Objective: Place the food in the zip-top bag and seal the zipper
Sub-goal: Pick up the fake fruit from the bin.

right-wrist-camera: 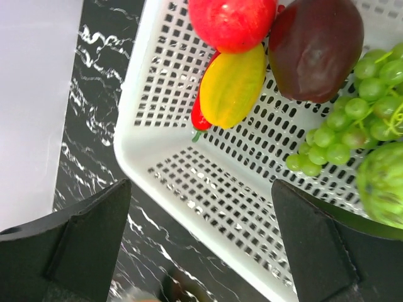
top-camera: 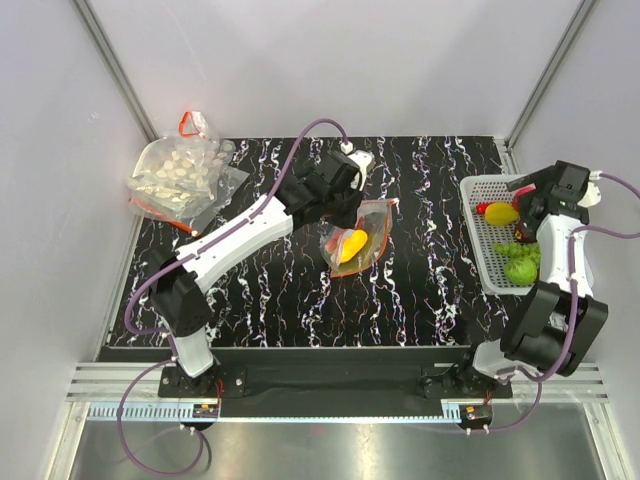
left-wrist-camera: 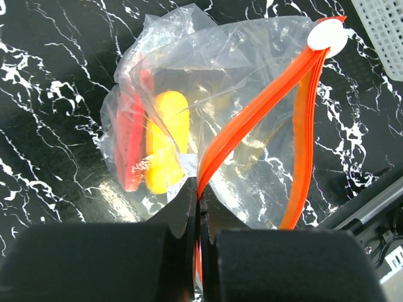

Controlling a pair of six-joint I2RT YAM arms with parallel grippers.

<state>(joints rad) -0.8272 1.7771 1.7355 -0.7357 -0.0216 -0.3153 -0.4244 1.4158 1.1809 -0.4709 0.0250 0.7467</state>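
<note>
Fruit (right-wrist-camera: 233, 85) is found in the basket (right-wrist-camera: 157, 82) just ahead of the wide-open right gripper (right-wrist-camera: 201, 185), long side pointed mostly away. The zipper (left-wrist-camera: 252, 116) is pinched by the left gripper (left-wrist-camera: 200, 198).

Left arm (top-camera: 240, 232) at zip-top bag (top-camera: 360, 238); right arm (top-camera: 566, 250) over white basket (top-camera: 480, 245).

Marbled table (top-camera: 430, 300) bears zip-top bag (top-camera: 372, 225), white basket (top-camera: 485, 250) and larger bag (top-camera: 180, 178).
</note>
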